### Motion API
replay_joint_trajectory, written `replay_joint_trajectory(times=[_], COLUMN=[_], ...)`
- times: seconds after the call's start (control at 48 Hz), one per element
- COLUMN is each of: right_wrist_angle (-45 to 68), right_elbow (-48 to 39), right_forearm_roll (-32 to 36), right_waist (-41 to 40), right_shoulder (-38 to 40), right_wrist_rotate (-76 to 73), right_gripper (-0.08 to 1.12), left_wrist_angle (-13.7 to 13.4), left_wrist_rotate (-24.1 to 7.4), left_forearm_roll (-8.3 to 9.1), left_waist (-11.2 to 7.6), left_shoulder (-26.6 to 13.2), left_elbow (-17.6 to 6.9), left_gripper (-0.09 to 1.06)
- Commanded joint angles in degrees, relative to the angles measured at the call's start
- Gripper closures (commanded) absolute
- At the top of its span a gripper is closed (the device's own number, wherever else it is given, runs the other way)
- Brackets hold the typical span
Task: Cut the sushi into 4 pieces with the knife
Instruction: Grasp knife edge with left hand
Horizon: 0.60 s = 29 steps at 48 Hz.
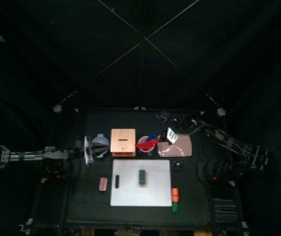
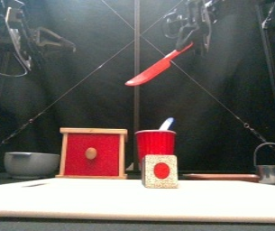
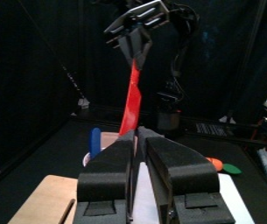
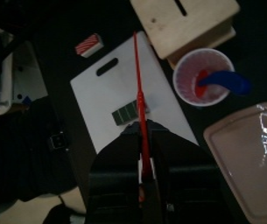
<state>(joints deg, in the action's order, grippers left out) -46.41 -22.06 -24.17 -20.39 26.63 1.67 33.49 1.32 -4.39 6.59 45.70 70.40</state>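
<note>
The dark green sushi roll (image 1: 144,176) lies on the white cutting board (image 1: 128,182). Its end face, a red spot on pale rice (image 2: 160,170), points toward the front. My right gripper (image 2: 190,29) hangs high over the table, shut on the handle of the red knife (image 2: 161,65), whose blade slants down to the left. In the right wrist view the red knife (image 4: 137,87) points over the board (image 4: 106,87) beside the roll (image 4: 125,115). My left gripper (image 3: 140,162) is raised at the left, shut on nothing, facing the red knife (image 3: 132,96).
The wooden box (image 1: 122,143) with a red drawer front, the red cup (image 1: 146,145) holding a blue knife (image 2: 166,124), and the pink tray (image 1: 180,151) stand behind the board. A blue-grey bowl (image 2: 32,163) is far left, a metal cutter (image 2: 272,168) far right. Small toys (image 1: 103,183) (image 1: 176,194) flank the board.
</note>
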Motion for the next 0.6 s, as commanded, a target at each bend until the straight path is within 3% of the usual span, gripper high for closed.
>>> replay_joint_trajectory(times=[0.021, 0.146, 0.271, 0.458, 0.521, 0.604], right_wrist_angle=[17.67, 37.27, 50.10, 53.96, 54.05, 54.05], right_elbow=[-9.05, -19.78, -26.63, -28.48, -27.95, -26.89], right_forearm_roll=[2.20, 5.27, 10.20, 18.72, 21.45, 25.31], right_waist=[7.21, 13.89, 17.40, 17.14, 16.96, 16.44], right_shoulder=[5.36, 8.09, 7.73, 3.16, 1.23, -1.85], right_wrist_rotate=[-0.53, -0.44, -0.35, -0.26, -0.18, -0.44], right_gripper=[0.97, 0.97, 0.97, 0.97, 0.97, 0.97], left_wrist_angle=[0.53, -1.41, -7.29, -19.51, -21.09, -21.01], left_wrist_rotate=[0.09, 0.00, 0.00, 0.09, 0.09, -0.18], left_forearm_roll=[-0.09, 0.00, -0.18, -0.18, -0.35, -0.44], left_waist=[-2.90, -5.98, -6.42, -6.59, -6.94, -7.12], left_shoulder=[-0.26, -0.26, -0.62, -2.64, -4.22, -7.56], left_elbow=[-1.23, -2.11, -4.31, -9.23, -10.28, -11.34], left_gripper=[0.39, 0.33, 0.21, 0.02, 0.00, 0.00])
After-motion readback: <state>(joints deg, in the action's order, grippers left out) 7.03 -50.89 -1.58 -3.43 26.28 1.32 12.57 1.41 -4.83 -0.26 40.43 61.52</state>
